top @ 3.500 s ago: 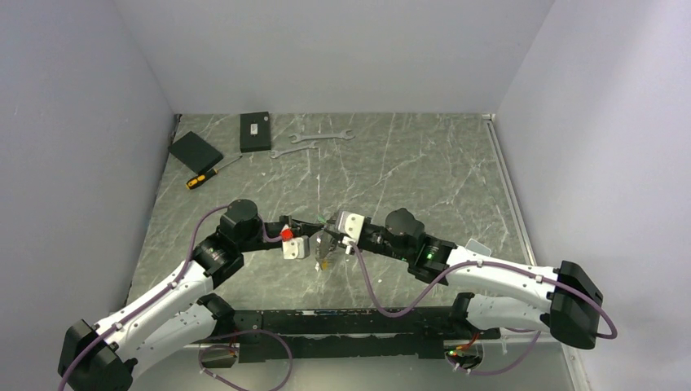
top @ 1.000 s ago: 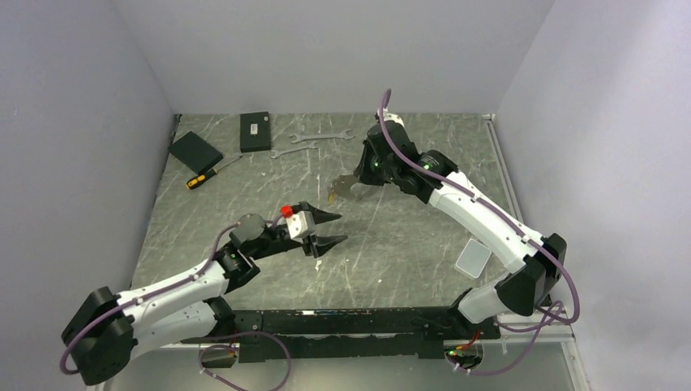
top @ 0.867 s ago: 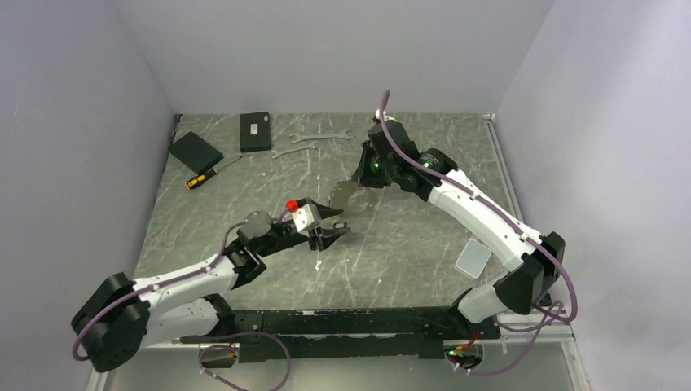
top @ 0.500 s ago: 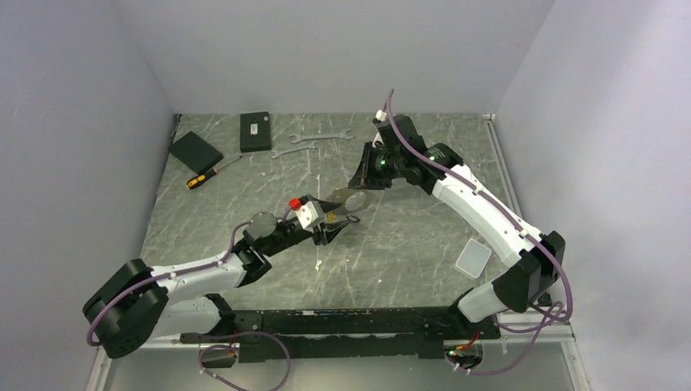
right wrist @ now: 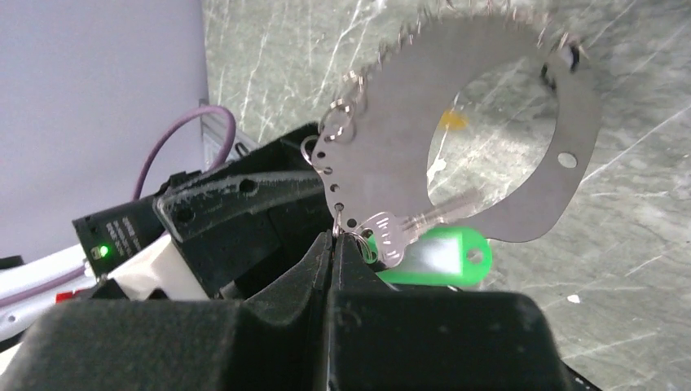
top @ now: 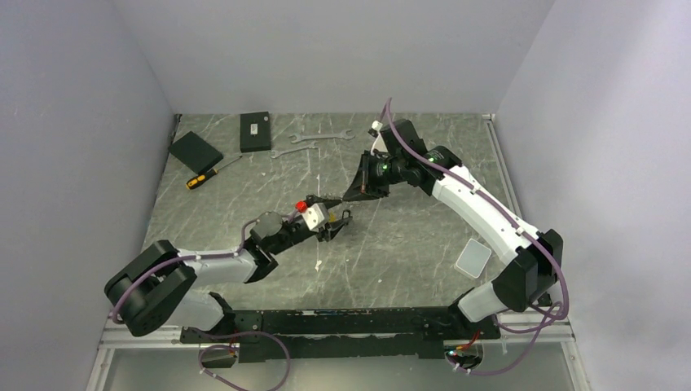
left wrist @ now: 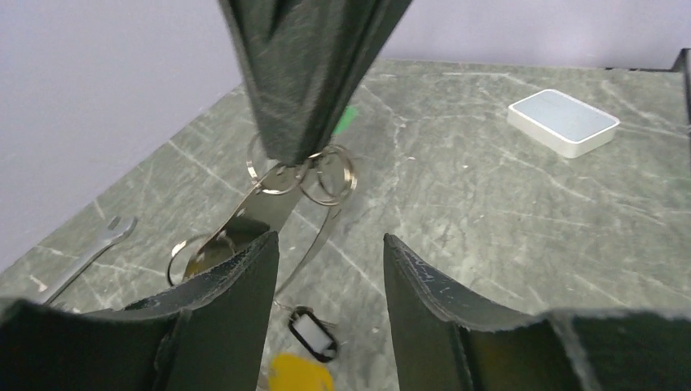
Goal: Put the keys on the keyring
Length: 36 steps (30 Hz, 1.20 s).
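Right grip: your right end effector (right wrist: 334, 240) is clamped shut on a small split ring at the rim of the keyring plate (right wrist: 391, 130), holding it clear of the bench (right wrist: 652, 204).
Left grip: your left end effector (left wrist: 326, 244) is partly spread and holds nothing. Its fingers stand low on either side of the plate's lower edge.
Location of task item: the keys (right wrist: 391, 232) hang at the plate's rim, just beside the right fingertips, with the green tag (right wrist: 440, 252) under them. Only one silvery key shows. You cannot tell whether its small ring passes through a rim hole.
Rim hardware: loose split rings (left wrist: 326, 175) dangle at the pinch point.
Handling, plate: treat it as thin, stiff, smooth sheet metal. Pinched at one edge, it is likely to pivot. Grip flat across both faces near the rim.
Handling, keys: expect light, hard, slippery parts that swing freely. Take hold at the key head or the tag, not the blade.
Risk: a nudge from the left fingers may set the plate swinging.
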{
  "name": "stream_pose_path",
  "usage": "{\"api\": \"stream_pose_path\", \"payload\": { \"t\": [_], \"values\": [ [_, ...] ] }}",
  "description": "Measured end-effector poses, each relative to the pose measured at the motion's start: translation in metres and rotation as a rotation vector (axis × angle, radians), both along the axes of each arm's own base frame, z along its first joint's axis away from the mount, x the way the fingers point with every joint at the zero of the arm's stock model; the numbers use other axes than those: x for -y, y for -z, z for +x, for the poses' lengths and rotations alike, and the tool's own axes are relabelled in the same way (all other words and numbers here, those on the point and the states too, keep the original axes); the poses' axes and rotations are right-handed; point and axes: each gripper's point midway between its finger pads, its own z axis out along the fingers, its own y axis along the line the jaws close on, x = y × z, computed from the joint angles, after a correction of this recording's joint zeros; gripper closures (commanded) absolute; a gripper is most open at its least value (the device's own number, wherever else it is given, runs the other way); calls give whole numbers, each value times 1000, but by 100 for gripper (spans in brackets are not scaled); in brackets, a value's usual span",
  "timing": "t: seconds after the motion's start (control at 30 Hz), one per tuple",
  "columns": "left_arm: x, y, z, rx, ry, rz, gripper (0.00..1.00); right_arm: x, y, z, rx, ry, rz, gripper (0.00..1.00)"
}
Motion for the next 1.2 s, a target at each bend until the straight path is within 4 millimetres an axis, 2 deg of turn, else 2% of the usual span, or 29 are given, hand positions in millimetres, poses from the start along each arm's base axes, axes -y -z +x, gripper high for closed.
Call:
{"api": "stream_pose_path", "payload": {
  "t": [0.2,0.3,0.43,0.67,0.83,0.9,1.03,1.2],
  "values": [
    [-10,-1,17,62,-35,11,43,-3,3,-12,-73,-52,56,100],
    [-12,-5,18,100,-30,17,49,-4,7,-17,-109,-73,71,100],
    [-11,-8,2,104,40,36,55,-2,10,-12,-123,-44,97,100],
    [-11,-41,-32,105,134,-42,49,14,22,3,-76,120,116,100],
    [-17,-58,-49,89,165,-78,58,20,27,15,-46,239,147,100],
    [-19,-56,-52,63,162,-75,63,23,29,18,-44,280,156,100],
    [-17,-46,-48,-10,141,-72,64,28,25,23,-23,344,185,100],
    [-4,-19,-39,-104,99,-47,59,35,14,25,9,405,216,100]
  ]
}}
